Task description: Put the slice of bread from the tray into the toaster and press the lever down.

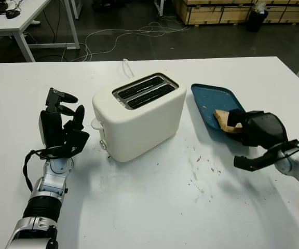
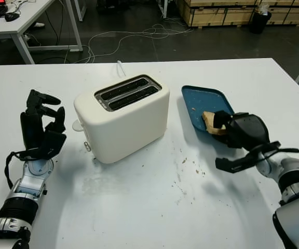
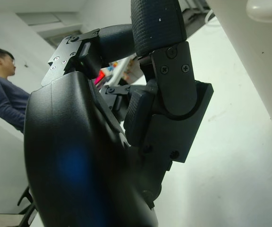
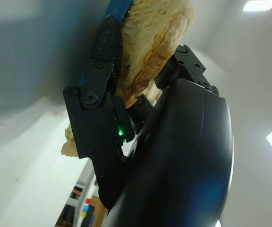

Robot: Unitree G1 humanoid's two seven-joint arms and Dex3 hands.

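A white two-slot toaster [image 1: 139,116] stands mid-table, its lever knob [image 1: 96,123] on the side facing my left hand. To its right lies a blue tray [image 1: 209,98]. At the tray's near end my right hand [image 1: 236,123] is shut on the slice of bread [image 1: 222,119], and the bread [image 4: 150,42] sits pinched between its black fingers [image 4: 96,94]. Whether the slice still touches the tray I cannot tell. My left hand [image 1: 66,111] is held upright to the left of the toaster, fingers curled, holding nothing.
Crumbs [image 1: 199,171] dot the white table in front of the tray. A white cord [image 1: 127,67] runs off behind the toaster. Beyond the far table edge are floor cables, another desk [image 1: 19,21] and wooden crates. A person [image 3: 4,94] stands off to the side.
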